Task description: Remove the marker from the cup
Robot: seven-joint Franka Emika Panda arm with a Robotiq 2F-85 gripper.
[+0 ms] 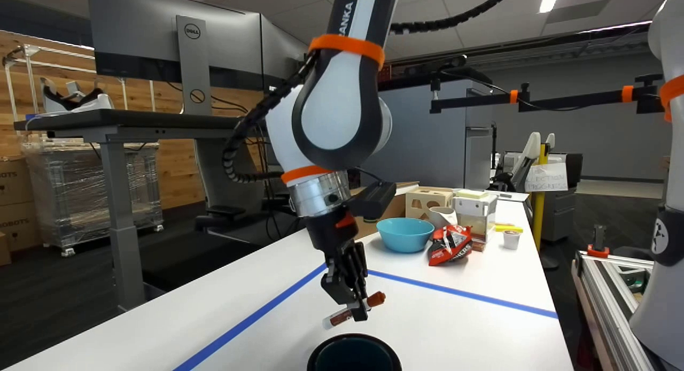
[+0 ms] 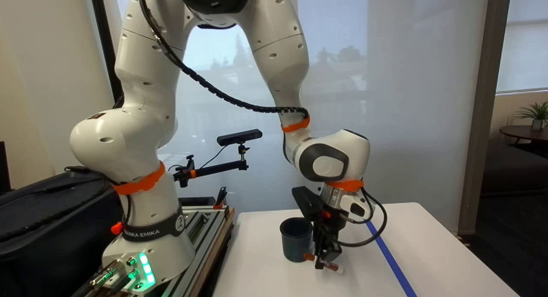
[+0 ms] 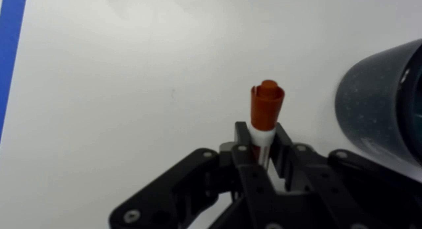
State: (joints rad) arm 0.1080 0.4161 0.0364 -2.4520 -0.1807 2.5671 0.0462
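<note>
Your pincer (image 3: 261, 133) is clamped around the orange-capped marker (image 3: 266, 107), which is outside the dark teal cup (image 2: 295, 243) and near it, over the counter (image 1: 454, 328). If you swing sideways, you could knock the cup; released too high, the marker may roll away.

The arm (image 2: 279, 59) arches up and over, wrist (image 2: 336, 155) bent low, gripper (image 3: 262, 136) slanting downward, and look, its fingers (image 3: 242, 134) are clamped in a grip, just slightly apart!
</note>
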